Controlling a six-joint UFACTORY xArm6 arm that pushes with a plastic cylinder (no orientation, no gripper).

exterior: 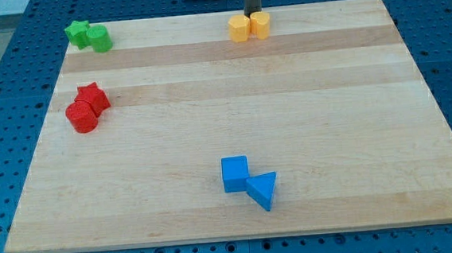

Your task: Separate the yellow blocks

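Now 2 yellow blocks touching, my tip just behind them

A single camera looks down at a slant from beyond the view's bottom edge of the wooden surface, facing toward the view's top. It stands far enough back that nearly the whole surface shows, its far edge looking narrower than its near one.

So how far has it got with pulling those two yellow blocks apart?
Nothing looks done yet: the two yellow blocks sit touching near the board's top edge. In hand: my tip is right behind them, at their top side. Left: pushing one away to open a gap.
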